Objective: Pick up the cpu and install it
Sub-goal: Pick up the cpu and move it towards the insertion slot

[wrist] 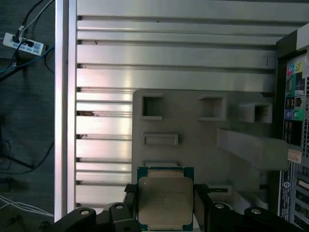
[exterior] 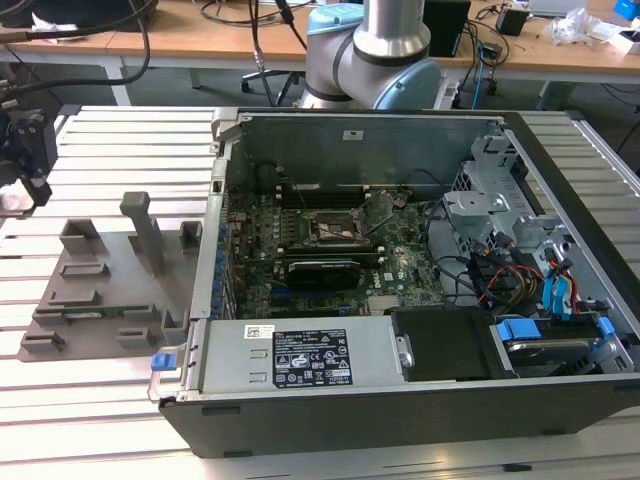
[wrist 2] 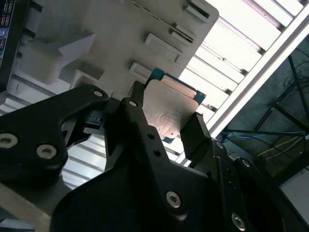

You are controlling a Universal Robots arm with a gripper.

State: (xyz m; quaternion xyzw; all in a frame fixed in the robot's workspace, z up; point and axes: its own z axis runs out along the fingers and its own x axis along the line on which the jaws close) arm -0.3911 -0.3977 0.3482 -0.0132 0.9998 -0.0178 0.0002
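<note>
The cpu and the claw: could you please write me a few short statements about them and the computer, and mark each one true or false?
1. The cpu sits between the fingers of the claw, which press on two opposite edges. True.
2. The cpu is seated in the motherboard's socket. False: it is in the claw, outside the computer case and away from the socket.
3. The computer case lies open, with its motherboard exposed. True.
4. The claw is reaching inside the computer case. False: it is at the exterior view's left, by the grey tray on the slatted table.
</note>
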